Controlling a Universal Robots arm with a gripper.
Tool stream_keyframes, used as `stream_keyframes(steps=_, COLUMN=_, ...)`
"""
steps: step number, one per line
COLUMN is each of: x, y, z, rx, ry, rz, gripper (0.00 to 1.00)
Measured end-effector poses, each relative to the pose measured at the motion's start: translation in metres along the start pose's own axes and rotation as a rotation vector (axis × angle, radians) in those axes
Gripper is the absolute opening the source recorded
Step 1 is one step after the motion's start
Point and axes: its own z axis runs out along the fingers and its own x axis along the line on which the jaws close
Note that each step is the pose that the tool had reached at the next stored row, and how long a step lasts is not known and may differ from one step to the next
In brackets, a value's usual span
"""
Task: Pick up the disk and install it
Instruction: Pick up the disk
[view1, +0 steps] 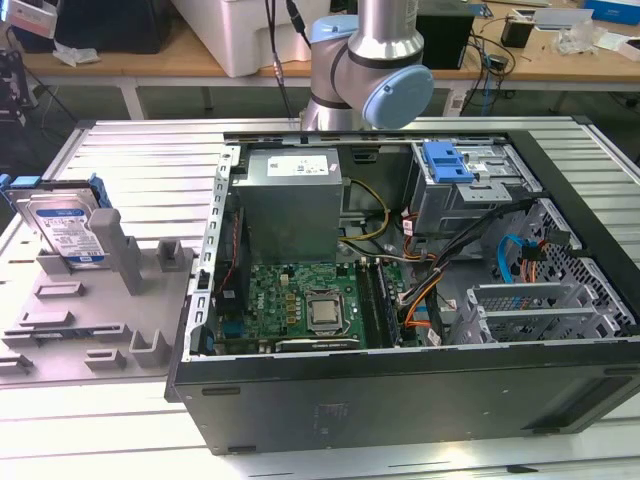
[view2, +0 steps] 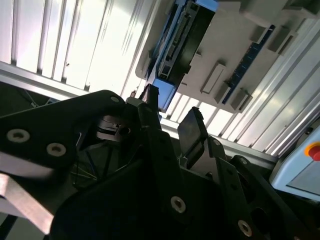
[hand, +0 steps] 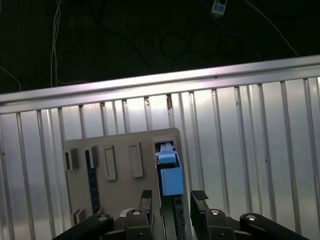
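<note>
In the first wrist view the pincer (hand: 172, 196) is partly open and holds nothing. Its two dark fingers (hand: 199, 196) have a gap between them. The disk (hand: 171, 181) lines up with that gap, and its blue end shows there. The disk stands on its thin edge in a grey holder (hand: 120, 150). The holder lies on a shiny table (hand: 240, 150) with long ribs.

In the second wrist view the fingers are apart too. The disk (view2: 180, 45) shows edge-on, dark with blue at one end. It looks close to the fingertips.

In the exterior view the disk (view1: 65, 228) is on the exterior view's left. It leans a little against a grey post (view1: 118, 245) of the holder. Its label faces out and a blue frame goes round it. The arm (view1: 370, 60) stands far behind the open computer case (view1: 400, 390).

I think the disk is hard and stiff, and a bit heavy for how small it is. Its flat sides look smooth, so it could slip. A bump could hurt it inside. The two flat sides near the free top edge look like the best place to squeeze.

The grey post is just beside the disk and could block a finger. In the case a big grey box (view1: 290, 190) sits near a metal cage with a blue latch (view1: 447, 160). Loose wires (view1: 440, 270) hang close to that cage and could snag.
</note>
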Motion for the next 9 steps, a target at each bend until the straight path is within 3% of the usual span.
stream_keyframes(steps=9, x=0.0001, y=0.0043, z=0.0051, rx=0.0005, ry=0.0, rz=-0.009, gripper=0.44)
